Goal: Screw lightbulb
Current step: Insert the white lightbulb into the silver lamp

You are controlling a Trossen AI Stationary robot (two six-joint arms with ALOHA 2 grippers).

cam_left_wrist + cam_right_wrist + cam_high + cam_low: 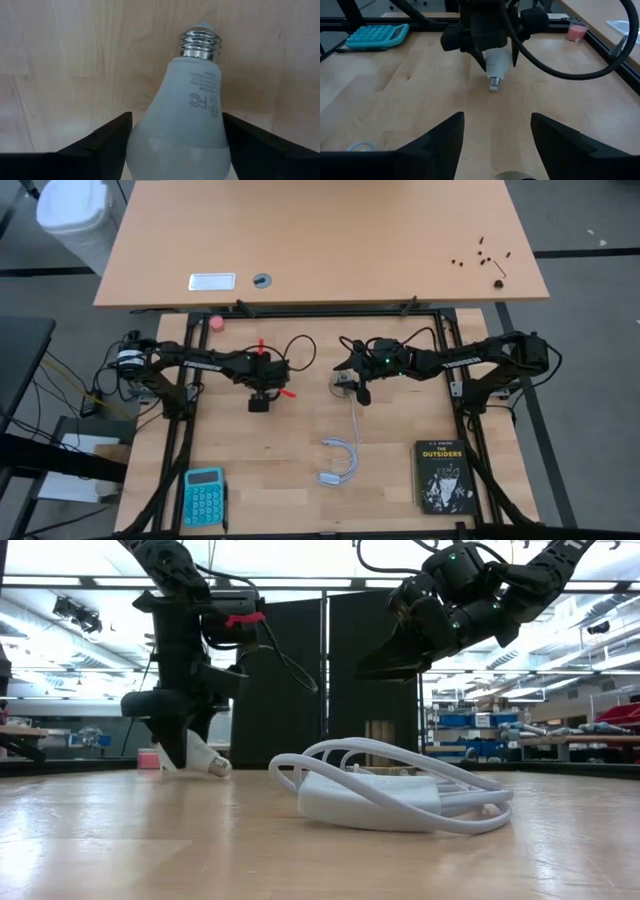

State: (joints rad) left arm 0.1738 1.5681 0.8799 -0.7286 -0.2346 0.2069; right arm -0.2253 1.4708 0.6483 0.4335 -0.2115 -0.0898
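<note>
Straddling the lightbulb (185, 120) with my left gripper (176, 145), I have one dark finger on either side of its white globe, spread wide, yet closed on both sides of it, so I judge this a grip. The bulb is held tilted just over the desk (300, 480), in the left half, nearer the far edge than the near one. Its long axis runs straight out from between my fingers: fat globe back in the jaws, silver threaded base (200, 44) pointing away from my wrist, toward the middle of the desk and my other arm. The low view shows the base end down near the wood.

My right gripper (495, 137) hangs above the middle of the desk, off the wood, its fingers parted and carrying nothing. It looks across at the bulb, with the round metal socket (345, 385) just under it. So the left gripper is the nearer by far.

Farther off, the socket's white cord (390, 790) coils toward the near edge. A blue calculator (204, 496) sits at the near left corner, a dark book (443, 476) toward the near right.

Beyond lies a bright workshop with dark panels and shelves.
</note>
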